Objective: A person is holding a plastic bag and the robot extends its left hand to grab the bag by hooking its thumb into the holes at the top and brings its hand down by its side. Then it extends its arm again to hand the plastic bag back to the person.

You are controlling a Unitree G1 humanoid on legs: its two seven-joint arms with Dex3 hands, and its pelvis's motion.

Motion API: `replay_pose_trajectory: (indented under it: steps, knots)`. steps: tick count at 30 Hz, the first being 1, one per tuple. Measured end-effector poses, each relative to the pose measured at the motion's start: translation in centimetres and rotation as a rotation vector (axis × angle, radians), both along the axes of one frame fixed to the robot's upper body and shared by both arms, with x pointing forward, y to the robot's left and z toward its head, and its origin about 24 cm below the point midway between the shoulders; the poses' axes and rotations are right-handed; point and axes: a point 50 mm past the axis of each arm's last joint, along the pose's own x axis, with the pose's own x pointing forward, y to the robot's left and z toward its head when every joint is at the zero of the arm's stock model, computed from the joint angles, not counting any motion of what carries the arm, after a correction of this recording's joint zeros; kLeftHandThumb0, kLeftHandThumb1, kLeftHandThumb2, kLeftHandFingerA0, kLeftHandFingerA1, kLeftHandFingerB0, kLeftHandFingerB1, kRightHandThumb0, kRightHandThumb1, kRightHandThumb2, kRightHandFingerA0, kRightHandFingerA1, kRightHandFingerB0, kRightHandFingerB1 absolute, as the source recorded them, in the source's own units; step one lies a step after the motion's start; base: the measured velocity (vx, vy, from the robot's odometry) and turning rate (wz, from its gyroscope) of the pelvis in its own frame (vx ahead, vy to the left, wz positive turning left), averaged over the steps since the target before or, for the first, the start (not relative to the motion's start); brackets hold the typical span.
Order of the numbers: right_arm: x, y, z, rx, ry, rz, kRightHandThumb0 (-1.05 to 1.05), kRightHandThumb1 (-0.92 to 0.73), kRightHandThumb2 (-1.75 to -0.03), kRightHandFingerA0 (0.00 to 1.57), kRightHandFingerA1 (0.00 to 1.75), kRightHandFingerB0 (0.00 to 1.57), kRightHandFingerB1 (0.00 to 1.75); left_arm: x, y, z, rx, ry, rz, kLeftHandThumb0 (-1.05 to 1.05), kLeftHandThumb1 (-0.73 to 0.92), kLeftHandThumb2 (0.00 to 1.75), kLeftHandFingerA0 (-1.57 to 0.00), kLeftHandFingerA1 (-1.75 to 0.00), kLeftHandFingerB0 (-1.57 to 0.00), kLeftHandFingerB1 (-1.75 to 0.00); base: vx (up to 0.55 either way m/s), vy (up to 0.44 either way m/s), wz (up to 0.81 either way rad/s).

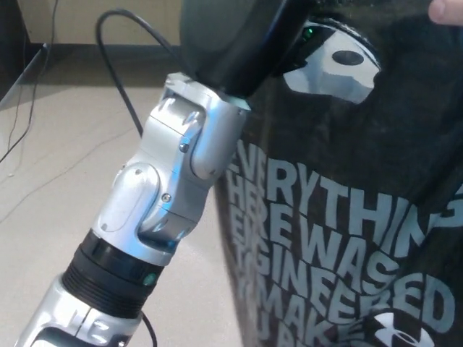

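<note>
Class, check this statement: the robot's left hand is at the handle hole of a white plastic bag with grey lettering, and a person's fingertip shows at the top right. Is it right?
Not quite: the plastic bag is black, not white, as the head view shows. The rest holds: the left hand is at the handle hole, the lettering is grey, and a person's fingertip shows at the top right.

A pale beige floor (51, 166) fills the left side. A thin dark cable (16, 141) trails across it near the left edge, and a dark baseboard (87, 52) runs along the wall at its far edge.
</note>
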Motion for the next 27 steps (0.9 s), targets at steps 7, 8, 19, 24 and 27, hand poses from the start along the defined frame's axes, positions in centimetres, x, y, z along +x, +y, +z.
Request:
replay_pose_trajectory:
  steps: [7, 8, 19, 24, 27]
  knots:
    - [0.3, 0.0, 0.2, 0.002, -0.002, 0.006, -0.36, -0.71, -0.6, 0.69, 0.46, 0.53, 0.39, -0.2, -0.7, -0.4, -0.003, 0.033, -0.035, -0.39, 0.57, 0.57, -1.0, -0.74, -0.5, -0.36, 0.0, 0.0, 0.0]
    - [0.3, 0.0, 0.2, 0.002, -0.001, 0.006, -0.36, -0.71, -0.6, 0.69, 0.45, 0.53, 0.39, -0.2, -0.7, -0.4, 0.0, 0.038, -0.036, -0.41, 0.54, 0.57, -0.97, -0.59, -0.44, -0.34, 0.0, 0.0, 0.0]
    - [0.4, 0.0, 0.2, 0.002, -0.001, 0.007, -0.35, -0.71, -0.6, 0.7, 0.46, 0.54, 0.39, 0.1, -1.3, -1.0, 0.047, 0.111, -0.042, -0.25, 0.76, 0.62, -0.96, -1.63, -0.54, -0.37, 0.0, 0.0, 0.0]
    - [0.4, 0.0, 0.2, 0.002, -0.001, 0.007, -0.35, -0.72, -0.6, 0.68, 0.46, 0.54, 0.39, 0.1, -1.7, -1.2, 0.051, 0.136, -0.064, -0.15, 0.79, 0.72, -0.94, -1.63, -0.86, -0.93, 0.0, 0.0, 0.0]
    - [0.4, 0.0, 0.2, 0.002, -0.001, 0.008, -0.36, -0.71, -0.6, 0.7, 0.46, 0.55, 0.39, 0.2, -1.9, -1.6, 0.051, 0.143, -0.075, -0.13, 0.79, 0.7, -0.9, -1.72, -0.71, -1.37, 0.0, 0.0, 0.0]
